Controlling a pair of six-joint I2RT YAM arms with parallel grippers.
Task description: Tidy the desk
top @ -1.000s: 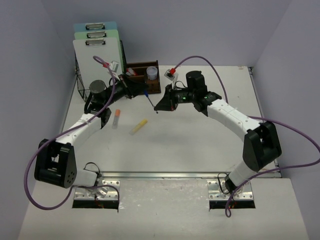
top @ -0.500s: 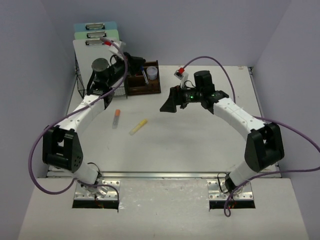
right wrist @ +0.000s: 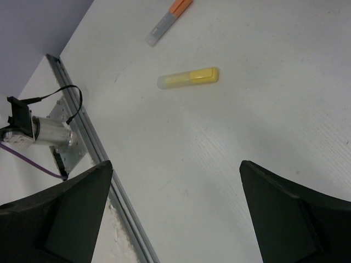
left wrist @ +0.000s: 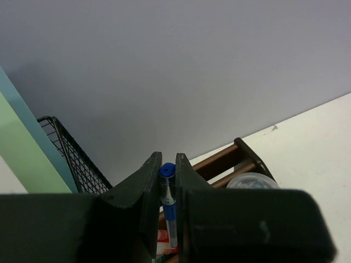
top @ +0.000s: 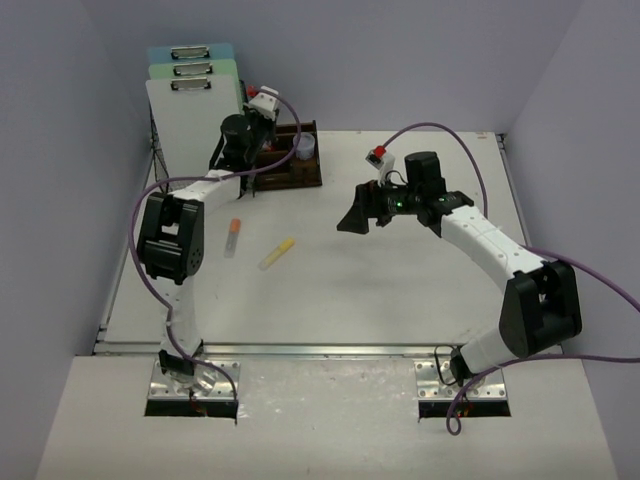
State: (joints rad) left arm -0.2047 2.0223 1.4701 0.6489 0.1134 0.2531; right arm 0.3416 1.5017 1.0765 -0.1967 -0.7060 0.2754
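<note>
My left gripper (top: pixel 266 148) is at the back of the white desk (top: pixel 390 290), over the dark-brown wooden organiser (top: pixel 303 176). It is shut on a blue-capped pen (left wrist: pixel 168 193), which stands upright between its fingers (left wrist: pixel 148 186) above the organiser (left wrist: pixel 244 156). My right gripper (top: pixel 352 218) hovers over the middle of the desk, open with nothing between its fingers (right wrist: pixel 66 208). A yellow highlighter (top: pixel 278 253) and an orange-capped marker (top: pixel 233 237) lie loose on the desk left of centre. The right wrist view shows the highlighter (right wrist: pixel 188 78) and the marker (right wrist: pixel 169 15) ahead of the open jaws.
A black wire rack (top: pixel 162 172) holding clipboards (top: pixel 195 105) stands at the back left, next to the organiser. A clear lidded cup (top: pixel 304 148) sits in the organiser's right end. A metal rail (top: pixel 330 350) runs along the near edge. Lavender walls close in three sides.
The right gripper opened and let go of the pen, then drew back to the right. The left arm swung with the pen from mid-desk back to the organiser.
</note>
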